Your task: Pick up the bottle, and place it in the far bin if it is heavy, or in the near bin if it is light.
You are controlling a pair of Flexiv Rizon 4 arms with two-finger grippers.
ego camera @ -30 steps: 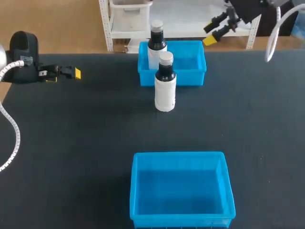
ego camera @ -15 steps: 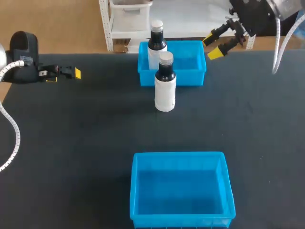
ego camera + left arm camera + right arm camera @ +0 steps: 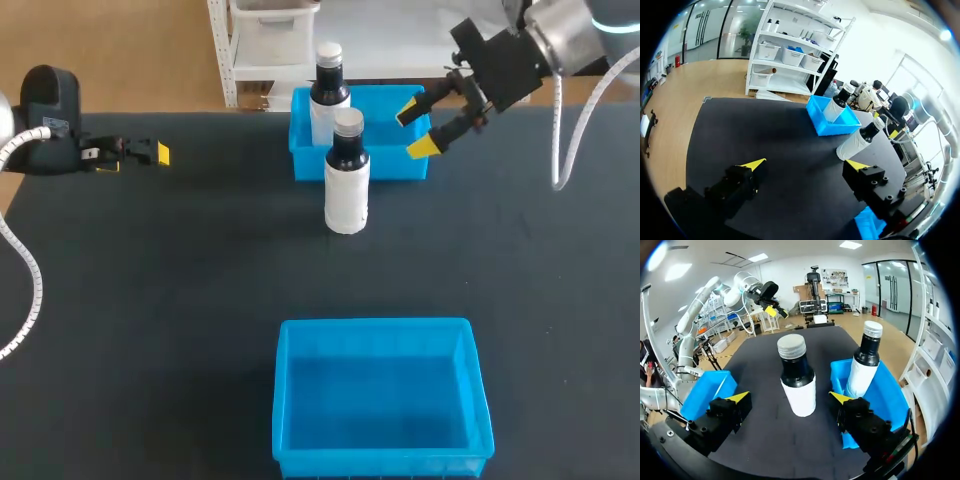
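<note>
Bottle (image 3: 347,175) stands upright on the table (image 3: 200,280), just in front of the far bin (image 3: 385,165), and neither of my grippers touches it. A second bottle (image 3: 327,90) stands inside that bin at its left end. My right gripper (image 3: 415,128) hangs spread open over the bin's right front corner. My left gripper (image 3: 805,165), also open and empty, sits well left of the bin. Near bin (image 3: 380,462) lies well in front of it.
</note>
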